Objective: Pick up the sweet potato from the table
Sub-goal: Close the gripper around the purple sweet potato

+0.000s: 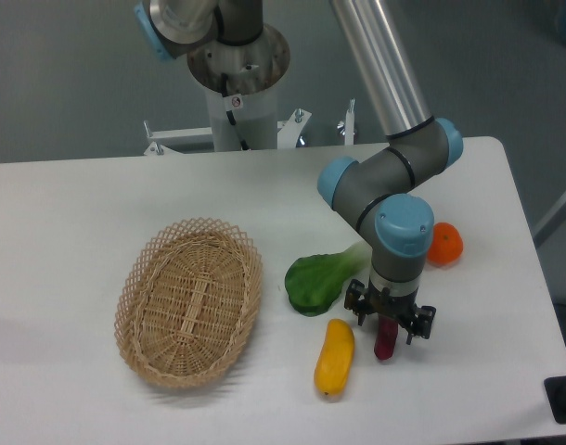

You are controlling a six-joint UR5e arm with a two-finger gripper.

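Yellow veg (pixel 334 357) nearest the camera, lying on the table (pixel 70 222), long axis roughly front to back, slightly tilted. Just right of it, the sweet potato (pixel 385 341): slim, dark magenta, also on the table, lower end poking out toward the camera. Not touching the yellow veg; narrow gap between them.

My claw (pixel 390 318) sits right over the sweet potato's upper end, pointing straight down. One finger shows on each side of it, left one toward the yellow veg, right one on the far side. Fingers spread, jaws straddling the potato. Cannot tell if the pads touch it or just flank it; the potato looks to be resting on the table, not lifted. So claw released, not clenched.

Above the claw, my wrist: grey body with blue cap (pixel 404 225), then a second blue-capped joint to the left and a third behind to the right, the silver arm tube rising up and out of the top edge.

Left of the claw, the green leafy veg (pixel 317 281), flat on the table, its pale stem end running under or behind my wrist. It lies just behind the yellow veg.

Further left, the wicker basket (pixel 139 320), oval, well apart from the vegetables.

Right of my wrist, the orange fruit (pixel 444 244), partly hidden by the wrist joint, on the table near the right edge.

At the back, the arm base (pixel 235 79), a white pedestal with metal brackets behind the table's far edge, grey wall beyond.
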